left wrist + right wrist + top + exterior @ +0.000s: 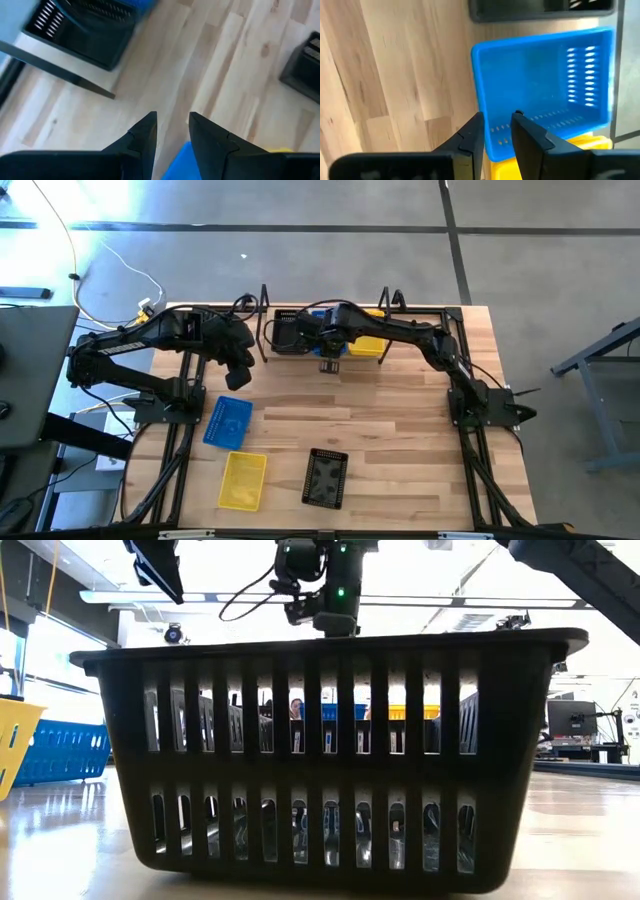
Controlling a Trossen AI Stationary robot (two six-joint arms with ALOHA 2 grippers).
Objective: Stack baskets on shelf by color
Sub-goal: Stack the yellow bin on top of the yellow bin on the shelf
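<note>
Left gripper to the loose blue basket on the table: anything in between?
Nothing visible. The left gripper hangs open high above the table, short of the blue basket, with only bare tabletop around; the yellow basket lies beyond it.

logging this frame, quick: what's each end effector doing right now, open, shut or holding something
Left end effector: open, empty, above the table.
Right end effector: open, at the blue basket's rim, not gripping it.

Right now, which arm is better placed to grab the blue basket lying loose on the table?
Left. Its pincer hovers nearer the loose blue basket, while the right pincer is over at the shelf.
</note>
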